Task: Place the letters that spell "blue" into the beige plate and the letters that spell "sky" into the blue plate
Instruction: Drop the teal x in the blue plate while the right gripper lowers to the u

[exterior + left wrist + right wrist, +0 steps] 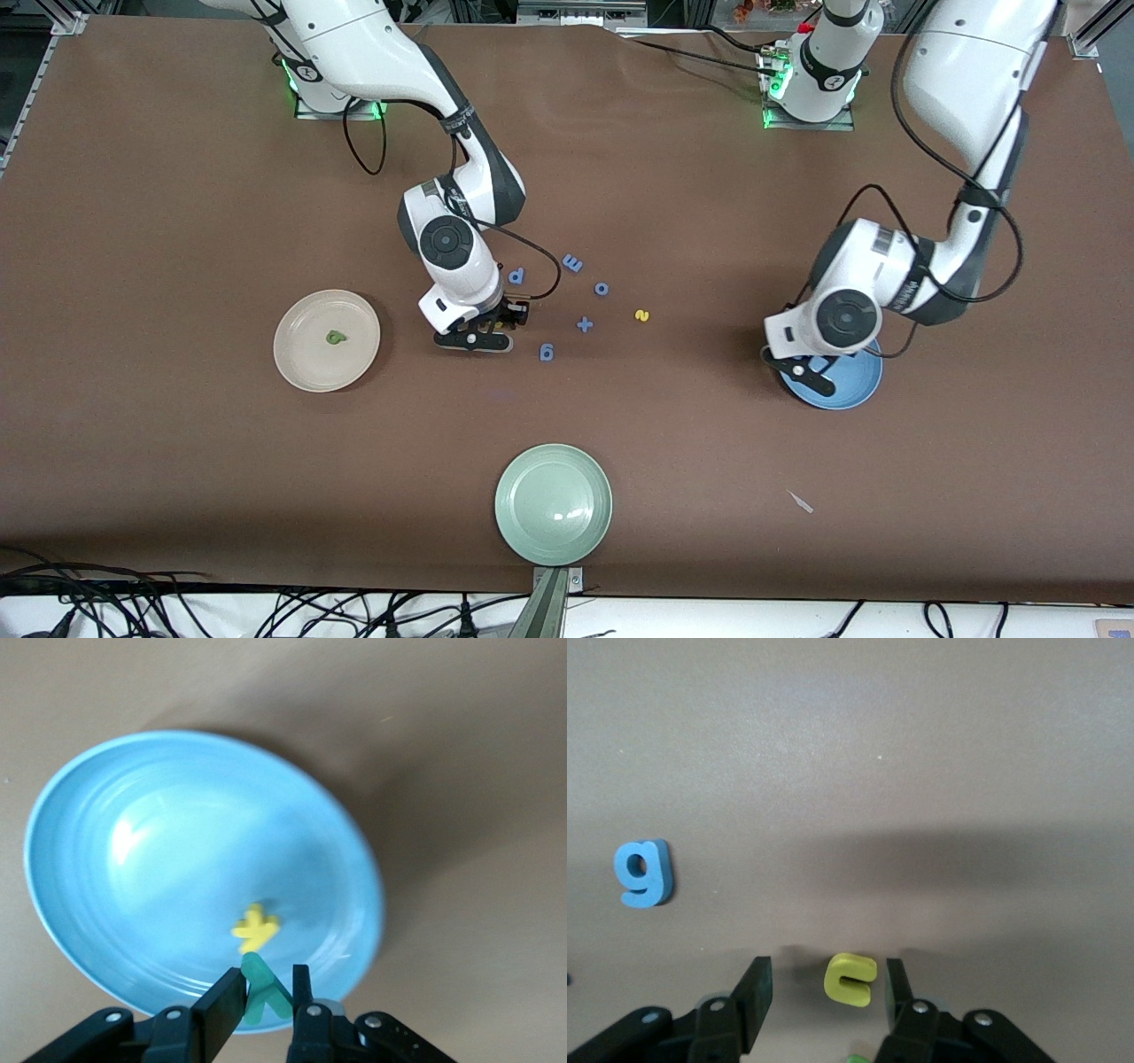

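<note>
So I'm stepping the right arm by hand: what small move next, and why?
Probably shut the right claw on the yellow u: its fingers are open with the u between them on the table, and the beige plate holds only the green b.

Colours of the plates, foam letters and bench.
Brown bench (177,221); cream-beige plate (306,363) holding a dark green letter (335,337); sky-blue plate (106,859) holding a yellow letter (254,927), with a teal letter (264,990) at its rim; plain pale green plate (554,505). Loose on the bench: a yellow u (850,980), a blue g (644,872), further all-blue letters (573,263) and a yellow s (642,315). Arms white with black joints.
</note>
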You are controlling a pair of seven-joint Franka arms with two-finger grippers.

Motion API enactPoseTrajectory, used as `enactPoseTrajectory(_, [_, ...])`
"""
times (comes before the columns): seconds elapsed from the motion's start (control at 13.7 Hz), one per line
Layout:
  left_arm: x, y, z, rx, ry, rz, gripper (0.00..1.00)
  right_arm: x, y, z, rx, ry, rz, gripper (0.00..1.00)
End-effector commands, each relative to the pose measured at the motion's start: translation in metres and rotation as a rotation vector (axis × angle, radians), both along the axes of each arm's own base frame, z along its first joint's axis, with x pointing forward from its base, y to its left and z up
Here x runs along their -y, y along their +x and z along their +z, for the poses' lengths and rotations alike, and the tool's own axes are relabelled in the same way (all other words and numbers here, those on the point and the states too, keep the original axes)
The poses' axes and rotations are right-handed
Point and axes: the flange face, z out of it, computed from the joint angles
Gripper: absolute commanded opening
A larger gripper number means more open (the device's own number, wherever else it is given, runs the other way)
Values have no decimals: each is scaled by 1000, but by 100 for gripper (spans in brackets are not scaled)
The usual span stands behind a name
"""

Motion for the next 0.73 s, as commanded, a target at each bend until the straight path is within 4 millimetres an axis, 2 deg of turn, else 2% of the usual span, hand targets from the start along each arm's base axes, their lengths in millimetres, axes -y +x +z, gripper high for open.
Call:
enactPoseTrajectory(0.0, [4,-5,-10,-7,-15,-41,53,-4,2,0,1,13,-17,59])
enactPoseTrajectory(0.07, [4,-4,-9,-3,-18,-30,94,-4,2,-2,-2,11,-18,58])
enactPoseTrajectory(0.15, [7,-4,-7,-2,-20,-34,100,-3,1,-6,-2,9,-18,56])
enactPoseTrajectory(0.22, [12,-3,-2,6,-22,-33,100,-3,1,-9,5,10,-18,56])
enactPoseTrajectory(0.44, [62,-10,14,27,-96,104,100,5,-5,-21,18,5,-13,55])
enactPoseTrajectory(0.58, [107,-20,23,60,-94,213,100,5,-5,-21,18,5,-13,53])
enactPoseTrajectory(0.66, [131,-26,29,83,-89,285,100,5,-5,-21,17,5,-16,48])
